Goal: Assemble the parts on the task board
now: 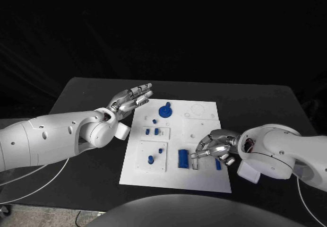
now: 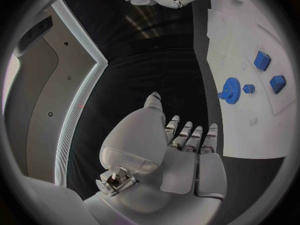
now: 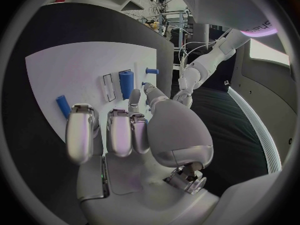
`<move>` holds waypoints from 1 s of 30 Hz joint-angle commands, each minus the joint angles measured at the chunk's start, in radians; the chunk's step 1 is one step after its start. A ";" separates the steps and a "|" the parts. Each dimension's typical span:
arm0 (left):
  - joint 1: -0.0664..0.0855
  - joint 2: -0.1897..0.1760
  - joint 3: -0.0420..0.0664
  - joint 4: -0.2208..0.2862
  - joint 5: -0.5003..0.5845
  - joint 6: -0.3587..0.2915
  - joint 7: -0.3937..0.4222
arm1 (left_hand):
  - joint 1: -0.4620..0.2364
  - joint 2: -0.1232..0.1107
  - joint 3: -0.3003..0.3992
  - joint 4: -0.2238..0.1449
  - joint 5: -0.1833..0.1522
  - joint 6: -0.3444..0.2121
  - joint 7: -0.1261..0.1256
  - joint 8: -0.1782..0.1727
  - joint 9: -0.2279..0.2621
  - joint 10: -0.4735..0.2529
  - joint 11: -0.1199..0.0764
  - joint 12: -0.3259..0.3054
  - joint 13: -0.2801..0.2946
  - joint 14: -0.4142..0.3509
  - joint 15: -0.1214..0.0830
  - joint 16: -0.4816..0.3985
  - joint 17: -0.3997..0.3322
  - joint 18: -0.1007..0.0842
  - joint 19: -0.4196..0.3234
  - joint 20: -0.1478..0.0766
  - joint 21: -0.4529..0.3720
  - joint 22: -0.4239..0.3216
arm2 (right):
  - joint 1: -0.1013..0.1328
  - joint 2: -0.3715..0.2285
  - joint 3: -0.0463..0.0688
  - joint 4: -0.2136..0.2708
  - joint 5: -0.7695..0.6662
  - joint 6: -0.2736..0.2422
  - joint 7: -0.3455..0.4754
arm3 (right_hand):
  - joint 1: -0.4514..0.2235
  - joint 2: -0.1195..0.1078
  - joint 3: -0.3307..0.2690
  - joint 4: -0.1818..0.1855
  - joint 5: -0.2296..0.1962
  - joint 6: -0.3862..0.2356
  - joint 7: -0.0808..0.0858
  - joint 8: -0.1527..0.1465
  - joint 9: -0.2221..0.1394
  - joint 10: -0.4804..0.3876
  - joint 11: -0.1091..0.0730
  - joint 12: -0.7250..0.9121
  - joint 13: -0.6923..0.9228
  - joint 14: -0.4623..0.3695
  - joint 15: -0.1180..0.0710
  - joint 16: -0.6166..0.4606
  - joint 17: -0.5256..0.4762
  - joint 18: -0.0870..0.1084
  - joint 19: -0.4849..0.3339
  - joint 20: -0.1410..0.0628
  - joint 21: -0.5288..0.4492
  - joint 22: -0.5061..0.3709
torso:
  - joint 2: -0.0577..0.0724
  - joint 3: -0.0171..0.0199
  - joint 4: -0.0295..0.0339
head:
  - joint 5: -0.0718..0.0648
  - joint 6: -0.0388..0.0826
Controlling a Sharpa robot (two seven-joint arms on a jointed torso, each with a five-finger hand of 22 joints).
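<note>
task board (image 1: 197, 142) white with small blue parts (image 1: 184, 158), left hand (image 1: 131, 100) spread empty, right hand (image 1: 217, 147) curled, holding nothing

Blue parts (image 1: 183, 158) lie on the white task board (image 1: 204, 177), on a black table (image 1: 89, 97).

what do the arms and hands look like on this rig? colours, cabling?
Both arms are glossy white, rounded shells with bulbous wrist housings. The left hand and right hand are silver metal with segmented fingers and darker joints. Thin white cables trail from under both arms onto the black table.
</note>
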State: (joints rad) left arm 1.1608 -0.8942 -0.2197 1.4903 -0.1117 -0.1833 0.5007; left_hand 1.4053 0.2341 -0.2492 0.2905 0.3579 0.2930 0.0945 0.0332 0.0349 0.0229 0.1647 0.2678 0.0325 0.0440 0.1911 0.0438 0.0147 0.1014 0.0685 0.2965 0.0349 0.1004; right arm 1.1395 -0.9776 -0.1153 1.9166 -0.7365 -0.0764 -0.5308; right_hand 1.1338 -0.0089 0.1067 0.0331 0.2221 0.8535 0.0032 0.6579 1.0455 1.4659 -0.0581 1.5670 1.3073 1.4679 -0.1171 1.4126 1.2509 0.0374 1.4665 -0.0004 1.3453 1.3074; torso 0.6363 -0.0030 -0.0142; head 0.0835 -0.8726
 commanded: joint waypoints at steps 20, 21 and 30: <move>-0.001 -0.002 0.001 0.001 -0.006 0.028 0.003 | 0.018 0.002 -0.001 -0.002 0.012 -0.001 0.008 0.003 0.001 0.005 0.005 0.008 0.002 -0.001 0.007 0.005 0.002 -0.012 0.009 0.000 0.007 0.005 | -0.083 0.067 -0.002 -0.032 -0.441 -0.028 0.040 | -0.018 -0.010 -0.053 0.035 -0.114 0.090 -0.017 0.241 0.231 0.105 -0.022 0.004 0.264 0.048 -0.017 -0.011 -0.017 0.018 0.036 -0.021 -0.017 0.189 | 0.001 0.0004 -0.0005 | 0.004 0.000; -0.001 -0.002 0.001 0.001 -0.006 0.029 0.002 | 0.018 0.002 -0.001 -0.002 0.012 -0.001 0.008 0.003 0.001 0.005 0.005 0.008 0.002 -0.001 0.007 0.005 0.002 -0.012 0.009 0.000 0.007 0.005 | -0.085 0.071 -0.002 -0.035 -0.444 -0.028 0.040 | -0.012 -0.008 -0.052 0.035 -0.100 0.090 -0.018 0.243 0.235 0.105 -0.023 0.004 0.264 0.048 -0.018 -0.011 -0.016 0.018 0.037 -0.021 -0.016 0.190 | 0.001 0.0004 -0.0006 | 0.004 0.000; -0.001 -0.002 0.001 0.001 -0.006 0.030 0.002 | 0.019 0.002 -0.001 -0.002 0.013 0.000 0.008 0.003 0.001 0.006 0.005 0.008 0.002 -0.001 0.007 0.006 0.002 -0.012 0.010 0.000 0.007 0.005 | -0.090 0.088 -0.002 -0.051 -0.451 -0.026 0.035 | 0.002 -0.010 -0.050 0.029 -0.090 0.085 -0.019 0.239 0.241 0.105 -0.024 0.004 0.264 0.048 -0.019 -0.011 -0.017 0.017 0.037 -0.022 -0.015 0.190 | 0.001 0.0006 0.0003 | 0.004 0.000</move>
State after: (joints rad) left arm 1.1600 -0.8974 -0.2197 1.4895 -0.1126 -0.1724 0.4964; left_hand 1.4144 0.2354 -0.2492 0.2906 0.3658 0.2929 0.0944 0.0332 0.0346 0.0266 0.1684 0.2725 0.0330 0.0440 0.1910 0.0438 0.0153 0.1014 0.0685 0.2965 0.0387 0.1048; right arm 1.0509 -0.8914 -0.1167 1.8671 -1.1582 -0.1007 -0.5008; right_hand 1.1229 -0.0199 0.0567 0.0637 0.1260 0.9365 -0.0146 0.8972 1.2848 1.4660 -0.0724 1.5670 1.3079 1.4646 -0.1273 1.4048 1.2330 0.0374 1.4664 -0.0145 1.3298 1.3080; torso 0.6367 -0.0026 -0.0144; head 0.0869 -0.8726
